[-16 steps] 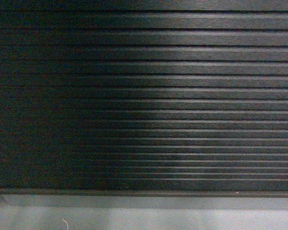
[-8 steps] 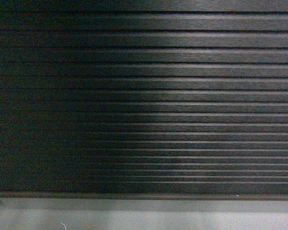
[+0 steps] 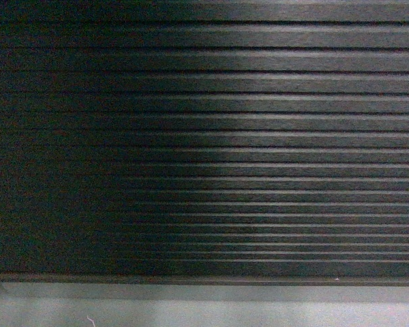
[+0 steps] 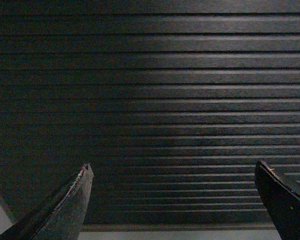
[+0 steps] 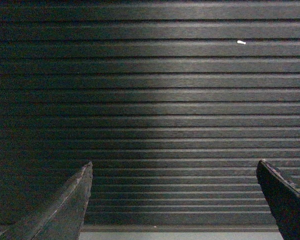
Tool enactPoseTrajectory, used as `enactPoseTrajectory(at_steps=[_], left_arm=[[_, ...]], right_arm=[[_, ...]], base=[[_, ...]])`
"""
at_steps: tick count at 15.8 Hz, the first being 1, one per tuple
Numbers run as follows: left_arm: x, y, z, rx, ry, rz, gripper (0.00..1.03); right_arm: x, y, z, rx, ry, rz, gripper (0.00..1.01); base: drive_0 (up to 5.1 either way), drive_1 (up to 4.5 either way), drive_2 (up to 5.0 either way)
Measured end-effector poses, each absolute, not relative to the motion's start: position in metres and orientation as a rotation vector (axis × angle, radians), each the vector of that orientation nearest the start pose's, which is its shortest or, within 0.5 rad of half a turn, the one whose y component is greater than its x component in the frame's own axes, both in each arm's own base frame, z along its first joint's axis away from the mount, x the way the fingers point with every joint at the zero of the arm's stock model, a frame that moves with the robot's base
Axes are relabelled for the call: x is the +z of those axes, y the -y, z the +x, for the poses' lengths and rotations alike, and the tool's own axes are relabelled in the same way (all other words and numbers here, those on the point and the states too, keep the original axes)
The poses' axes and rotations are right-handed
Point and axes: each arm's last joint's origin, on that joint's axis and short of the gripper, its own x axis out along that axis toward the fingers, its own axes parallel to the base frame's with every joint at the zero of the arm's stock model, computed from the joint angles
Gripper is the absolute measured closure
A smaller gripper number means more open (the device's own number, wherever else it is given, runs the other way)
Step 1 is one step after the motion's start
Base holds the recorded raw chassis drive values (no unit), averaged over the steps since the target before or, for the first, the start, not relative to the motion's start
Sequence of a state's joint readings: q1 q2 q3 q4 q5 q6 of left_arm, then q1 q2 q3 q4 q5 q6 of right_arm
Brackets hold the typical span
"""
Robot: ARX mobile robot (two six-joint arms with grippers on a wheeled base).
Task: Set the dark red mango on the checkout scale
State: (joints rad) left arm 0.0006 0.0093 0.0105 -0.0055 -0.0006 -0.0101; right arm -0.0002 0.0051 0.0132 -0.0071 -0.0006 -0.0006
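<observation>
Checkout (image 3: 259, 136): ribbed dark front filled all 3 views; grey plinth (image 3: 204, 291) ran along bottom of head frame. Desk top not in view.
Dark red mango: not visible in any view; location could not be told. Scale: likewise out of frame.
Left gripper (image 4: 172, 200): fingers (image 4: 72, 200) spread wide at lower left and lower right of wrist frame, nothing between them.
Right gripper (image 5: 174, 200): fingers (image 5: 72, 200) spread wide, same layout, empty.
Key relation: both grippers faced the ribbed front, low near the plinth. Direction to mango, its long axis and the nearer arm could not be judged. Est.: the scale sat above frame, so next move req. raising the view or arms.
Change vs. earlier frame: ribs sat slightly lower in head frame; plinth edge nearly unchanged. Est.: small camera/base shift.
</observation>
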Motion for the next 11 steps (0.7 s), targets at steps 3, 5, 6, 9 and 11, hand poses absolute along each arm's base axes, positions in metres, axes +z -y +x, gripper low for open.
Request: enactPoseTrajectory(at_steps=[3, 5, 6, 9, 11], left_arm=[[0.1659, -0.0001, 0.0976, 0.000, -0.004, -0.010, 0.05], [0.1660, -0.0001, 0.0976, 0.002, -0.003, -0.010, 0.05], [0.1659, -0.0001, 0.0976, 0.000, -0.003, -0.010, 0.05], [0.1660, -0.0001, 0.0976, 0.001, -0.002, -0.010, 0.05], [0.1660, -0.0001, 0.0976, 0.001, -0.002, -0.010, 0.05]], right_arm=[[0.1671, 0.0000, 0.0972, -0.001, 0.002, -0.001, 0.03], [0.1671, -0.0001, 0.0972, 0.003, 0.003, 0.000, 0.03], [0.1672, 0.0000, 0.0972, 0.000, 0.004, 0.000, 0.03], [0.1671, 0.0000, 0.0972, 0.001, 0.003, 0.000, 0.03], [0.1672, 0.0000, 0.0972, 0.000, 0.004, -0.001, 0.03]], base=[[0.0, 2.89, -2.8], [0.0, 2.89, -2.8], [0.0, 2.89, -2.8], [0.0, 0.00, 0.0], [0.0, 0.00, 0.0]])
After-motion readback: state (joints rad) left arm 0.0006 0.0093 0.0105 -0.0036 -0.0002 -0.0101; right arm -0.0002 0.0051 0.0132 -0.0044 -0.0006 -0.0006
